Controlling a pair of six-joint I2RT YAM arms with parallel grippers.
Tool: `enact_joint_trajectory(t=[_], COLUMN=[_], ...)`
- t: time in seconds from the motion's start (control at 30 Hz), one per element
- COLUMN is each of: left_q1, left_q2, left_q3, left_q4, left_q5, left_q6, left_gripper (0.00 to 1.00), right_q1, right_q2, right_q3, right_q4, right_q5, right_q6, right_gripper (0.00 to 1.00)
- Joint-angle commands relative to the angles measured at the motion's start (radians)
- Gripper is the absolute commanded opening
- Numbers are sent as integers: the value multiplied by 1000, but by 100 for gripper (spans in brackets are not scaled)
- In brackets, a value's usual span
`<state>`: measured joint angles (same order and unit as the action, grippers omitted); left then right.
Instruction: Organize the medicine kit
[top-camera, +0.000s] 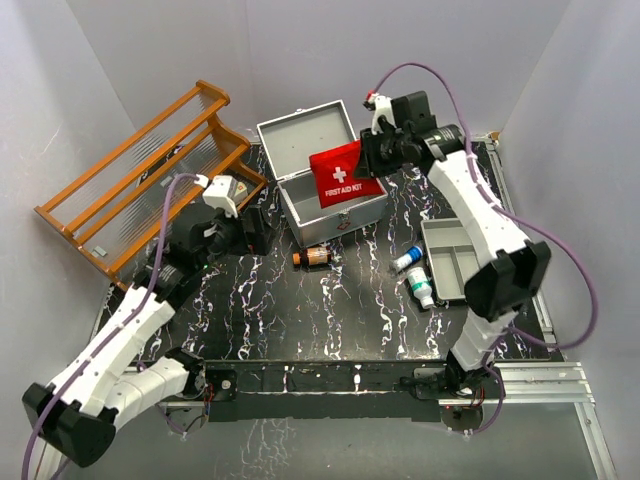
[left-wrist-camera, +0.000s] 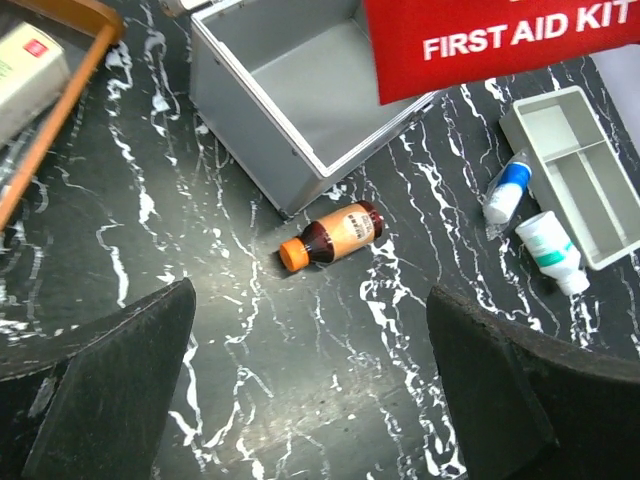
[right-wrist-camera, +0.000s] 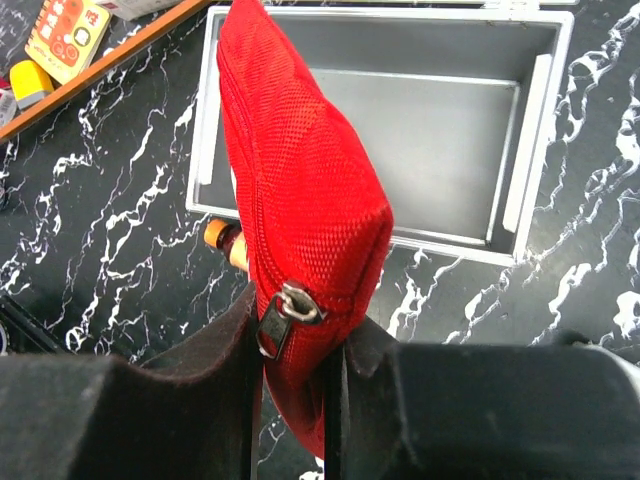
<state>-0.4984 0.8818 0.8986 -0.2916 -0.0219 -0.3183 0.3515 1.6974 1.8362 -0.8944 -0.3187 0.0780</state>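
Step in hand was stowing the pouch (top-camera: 343, 172): my right gripper (right-wrist-camera: 297, 350) was clamped on its zipper end, holding it on edge over the open kit (top-camera: 335, 218), which sat back-centre on the table (top-camera: 300, 320). Next move, I judged, called for lowering the pouch inside before release. The left gripper (left-wrist-camera: 310, 300) hung wide open and empty near the bottle (left-wrist-camera: 335, 236). The right wrist view showed the grip and the kit's bare floor, while only the left wrist and top views showed the tray (left-wrist-camera: 585, 175).

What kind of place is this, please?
Probably a robot test cell: plain white walls enclose a black marbled table, with the left arm and right arm bolted at its near edge.
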Motion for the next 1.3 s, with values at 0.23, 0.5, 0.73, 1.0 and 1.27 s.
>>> enact_joint_trajectory(t=[0.23,0.5,0.73,1.0,1.27], left_q1=[8,12,14,15,15], left_q2=[344,548,668,705,670], left_q3=[83,167,205,219,156], left_q4=[111,197,278,257,233], left_q5=[1,-17,-5,-7,14], left_q6=[-250,-291,-310,-252,-204], left_gripper=[87,62,52,39,23], right_q1=[6,6,7,7,9], right_q2=[313,377,298,187,159], right_q3=[285,278,110,-64,-92], right_q4=[-194,-196,-142,-77,-58], right_q5=[-119,-140,-164,-203,-209], right_q6=[-7,-2,-1,6,9], right_gripper=[0,0,0,0,0])
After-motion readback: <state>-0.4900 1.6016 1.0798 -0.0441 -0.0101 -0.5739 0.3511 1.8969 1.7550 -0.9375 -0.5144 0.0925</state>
